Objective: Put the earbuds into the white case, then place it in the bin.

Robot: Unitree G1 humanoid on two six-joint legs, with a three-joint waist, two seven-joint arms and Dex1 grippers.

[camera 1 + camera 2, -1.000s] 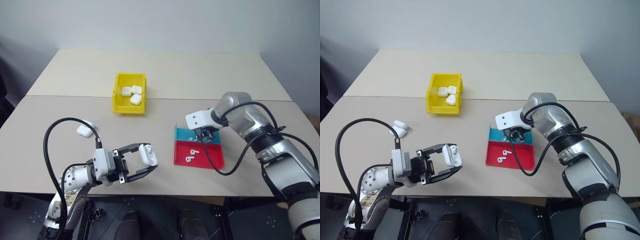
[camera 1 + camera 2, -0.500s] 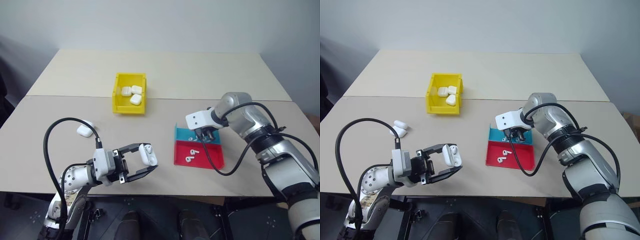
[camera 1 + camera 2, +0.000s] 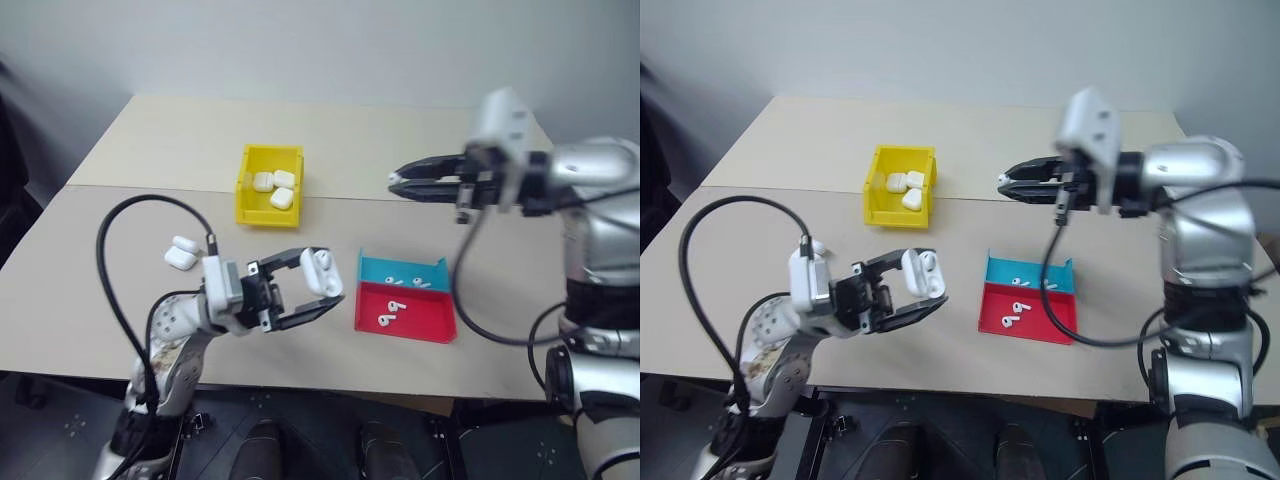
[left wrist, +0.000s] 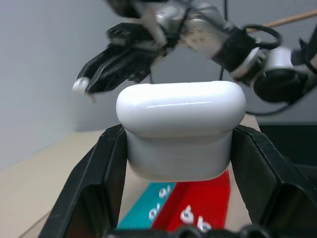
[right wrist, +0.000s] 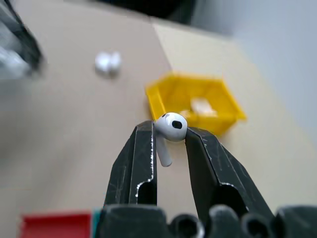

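My left gripper (image 3: 326, 280) hovers low over the table's near side, shut on a white case (image 3: 319, 267) whose lid stands open. In the left wrist view the case (image 4: 181, 129) sits clamped between both black fingers. My right gripper (image 3: 394, 182) is raised above the table's middle, pointing left, shut on one earbud (image 5: 171, 127). More earbuds lie in the red tray (image 3: 430, 325) and the blue tray (image 3: 375, 270). The yellow bin (image 3: 246, 188) stands farther back on the left and holds three white cases.
Two more white cases (image 3: 181, 252) lie on the table to the left of my left arm. The red and blue trays sit one behind the other in the table's near half, right of the held case. A black cable loops over my left arm.
My right gripper has risen from the blue tray with an earbud and swung round to point left. My left gripper has lifted slightly up and right with the case. The camera has shifted.
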